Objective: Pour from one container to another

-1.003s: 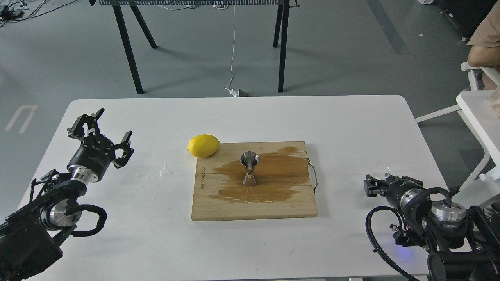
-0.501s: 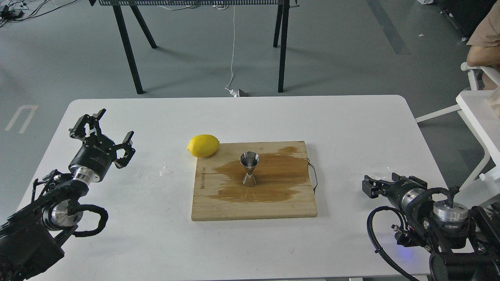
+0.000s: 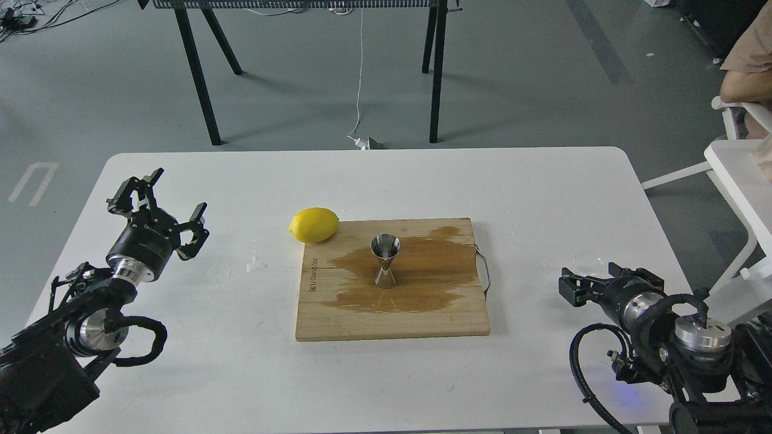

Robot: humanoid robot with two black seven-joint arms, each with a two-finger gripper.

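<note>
The steel hourglass jigger (image 3: 385, 263) stands upright in the middle of a wooden cutting board (image 3: 338, 319), on a dark wet patch. The clear glass cup (image 3: 588, 262) shows only faintly on the white table near the right edge. My right gripper (image 3: 597, 278) sits just in front of it with its fingers spread. The cup's rim shows between and beyond the fingertips, and contact cannot be made out. My left gripper (image 3: 164, 204) hovers open and empty over the table's left side, far from both containers.
A yellow lemon (image 3: 313, 224) lies at the board's far left corner. A small puddle (image 3: 256, 264) marks the white table (image 3: 386, 181) left of the board. A wire handle (image 3: 484, 271) sticks out of the board's right side. Another white table (image 3: 739, 181) and a seated person (image 3: 748, 60) are at right.
My right arm has drawn back slightly toward the lower right, with the cup staying where it was. The left gripper has shifted only a little.
</note>
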